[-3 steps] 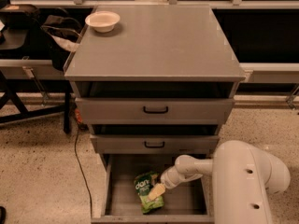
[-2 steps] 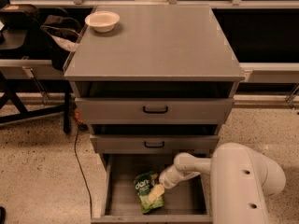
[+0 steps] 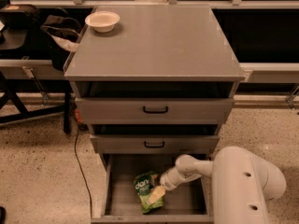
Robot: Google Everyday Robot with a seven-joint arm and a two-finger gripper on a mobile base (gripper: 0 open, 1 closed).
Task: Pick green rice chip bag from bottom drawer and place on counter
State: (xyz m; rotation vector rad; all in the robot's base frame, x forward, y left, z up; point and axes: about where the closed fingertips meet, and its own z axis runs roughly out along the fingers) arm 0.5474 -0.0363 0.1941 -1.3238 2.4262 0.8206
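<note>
The green rice chip bag (image 3: 145, 189) lies in the open bottom drawer (image 3: 187, 204), left of its middle. My gripper (image 3: 156, 194) reaches down into the drawer from the right and hovers open just over the bag's right side. The white arm (image 3: 240, 183) fills the lower right. The counter (image 3: 154, 41) is the grey cabinet top above, with a thin raised rim.
A white bowl (image 3: 102, 20) stands at the counter's far left corner. Two upper drawers with black handles (image 3: 155, 109) sit above the open one. A black cable (image 3: 79, 157) runs down the floor at the cabinet's left. A dark bag and table legs stand at the left.
The gripper has shifted slightly left and down over the bag's right side. The bag has stayed in place.
</note>
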